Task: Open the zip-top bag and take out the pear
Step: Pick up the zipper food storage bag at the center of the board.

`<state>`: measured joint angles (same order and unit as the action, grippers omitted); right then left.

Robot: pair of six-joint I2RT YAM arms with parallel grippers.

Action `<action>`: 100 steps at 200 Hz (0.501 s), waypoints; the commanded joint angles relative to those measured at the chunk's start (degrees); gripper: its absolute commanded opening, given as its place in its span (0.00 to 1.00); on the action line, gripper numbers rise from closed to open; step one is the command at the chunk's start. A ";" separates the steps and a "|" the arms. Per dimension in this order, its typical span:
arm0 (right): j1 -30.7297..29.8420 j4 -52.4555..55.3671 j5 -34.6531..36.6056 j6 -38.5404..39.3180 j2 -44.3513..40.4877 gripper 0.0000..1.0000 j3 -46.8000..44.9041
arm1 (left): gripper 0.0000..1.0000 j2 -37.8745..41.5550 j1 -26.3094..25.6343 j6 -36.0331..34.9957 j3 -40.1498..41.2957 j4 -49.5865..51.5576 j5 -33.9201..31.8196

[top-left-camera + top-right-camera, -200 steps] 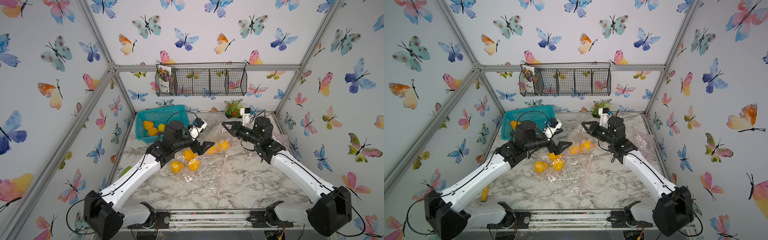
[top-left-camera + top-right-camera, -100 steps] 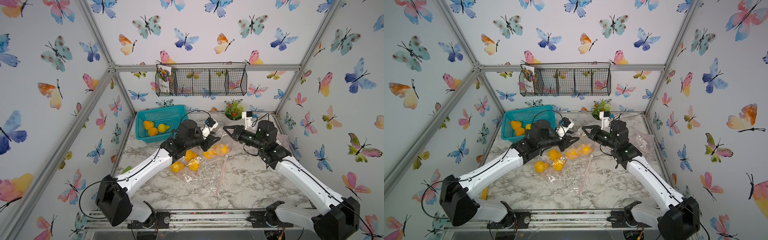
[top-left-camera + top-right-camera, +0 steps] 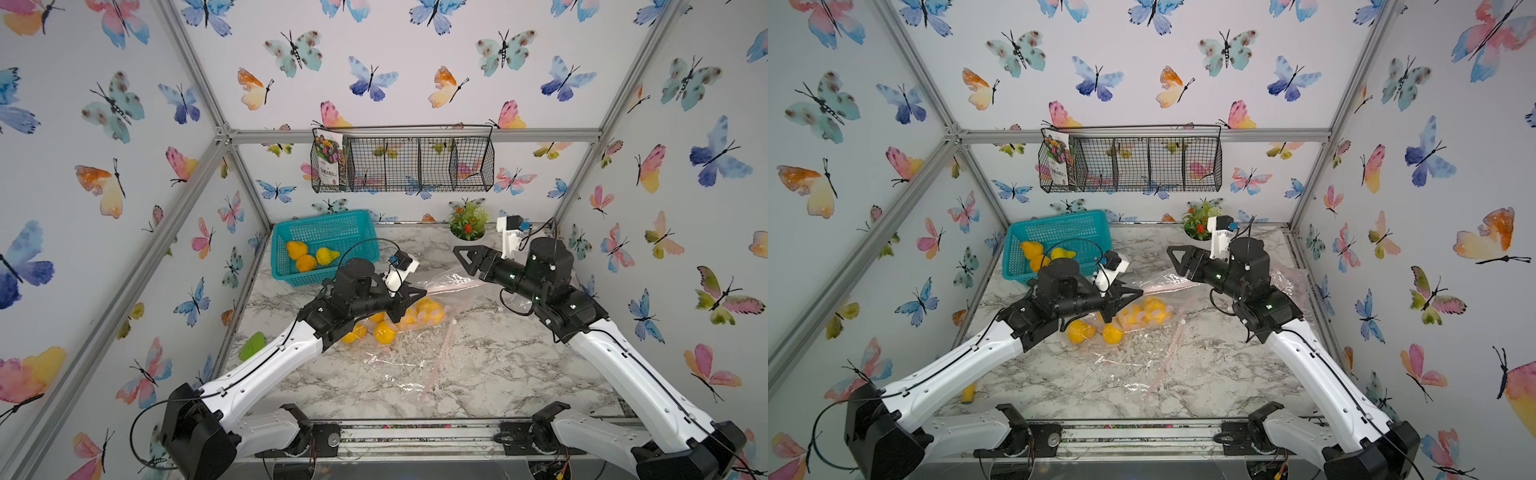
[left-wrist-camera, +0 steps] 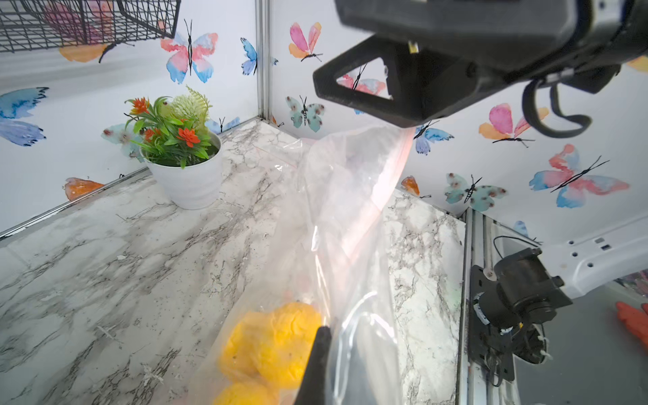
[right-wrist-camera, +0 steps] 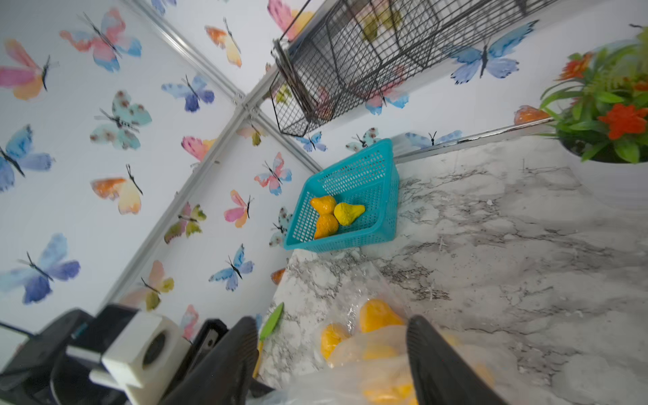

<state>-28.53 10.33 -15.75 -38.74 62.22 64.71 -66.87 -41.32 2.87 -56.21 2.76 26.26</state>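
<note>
The left gripper point(image 3: 415, 296) is seen closed, with the film of the zip-top bag point(image 3: 451, 286) pinched between its jaws. In the left wrist view one black finger point(image 4: 317, 354) is pressed against the clear plastic. The bag is drawn up from that grip into a ridge that rises toward the right gripper point(image 3: 460, 254).

The right gripper's jaws are held wide apart. In the right wrist view the bag's plastic is seen between and below its two fingers point(image 5: 228, 357), and whether it is touched cannot be told.

Yellow pears point(image 3: 430, 309) are enclosed in the bag, just beside the left gripper and low over the marble table point(image 3: 478, 374). Two more yellow fruits point(image 3: 384, 332) are seen on the table under the left arm, beside a flat sheet of clear plastic point(image 3: 395, 365). A teal basket point(image 3: 324, 232) is placed in the back left corner, and a potted plant point(image 3: 467, 222) is set by the back wall.
</note>
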 commanded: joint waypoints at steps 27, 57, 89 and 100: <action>0.65 5.51 6.29 15.26 -5.74 0.86 -0.74 | 0.00 6.37 0.19 4.93 -2.31 3.56 -1.61; 0.83 6.21 8.97 19.10 -9.25 0.86 -0.69 | 0.00 7.08 0.36 7.29 -9.50 10.00 -4.63; 0.84 4.83 9.26 21.45 -12.79 0.86 -1.08 | 0.00 7.78 0.41 10.82 -16.16 15.36 -5.58; 0.85 4.67 8.81 22.23 -13.53 0.86 -1.38 | 0.00 8.09 0.46 12.14 -17.52 17.82 -6.17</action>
<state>-28.05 15.33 -7.86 -20.45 50.70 64.12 -60.82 -41.25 10.68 -68.95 14.15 22.13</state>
